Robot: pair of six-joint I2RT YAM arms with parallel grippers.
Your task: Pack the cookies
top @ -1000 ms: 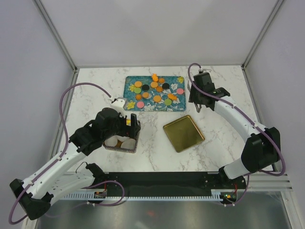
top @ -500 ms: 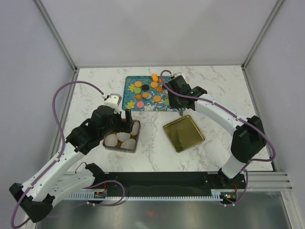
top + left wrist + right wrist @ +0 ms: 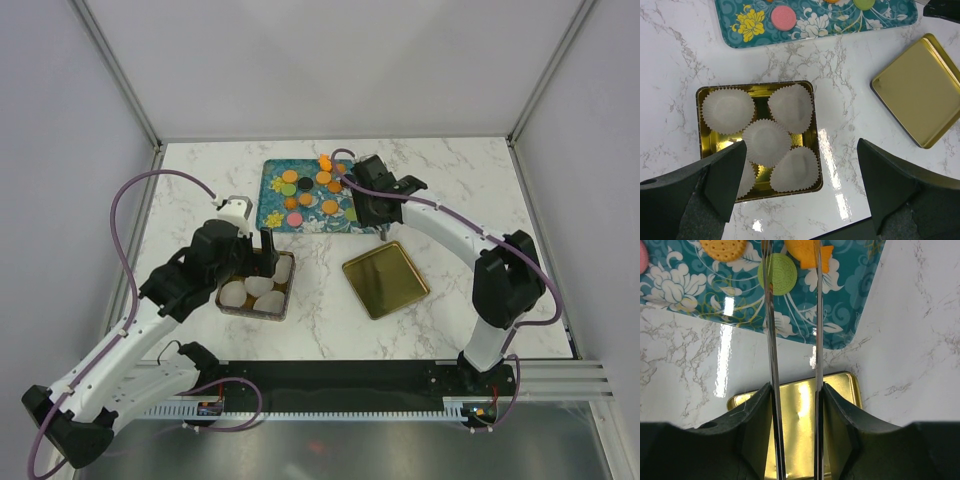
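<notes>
Several cookies (image 3: 306,190) in orange, green, pink and black lie on the teal floral tray (image 3: 272,216). My right gripper (image 3: 372,207) hangs over the tray's right part and is shut on a pair of thin metal tongs (image 3: 816,315). The blades run past a green cookie (image 3: 781,274) and an orange cookie (image 3: 801,251); their tips are out of frame. My left gripper (image 3: 801,145) stands wide open and empty above the gold tin (image 3: 811,102), which holds several white paper cups (image 3: 727,110). A pink cookie (image 3: 783,17) lies on the tray's near edge.
The tin's gold lid (image 3: 385,280) lies flat on the marble to the right of the tin (image 3: 286,302), just below the tray's right corner. Grey walls and metal posts close in the table on three sides.
My right arm has swung left from beside the tray to over its right part. My left arm has drawn back a little, uncovering the tin and its cups.
</notes>
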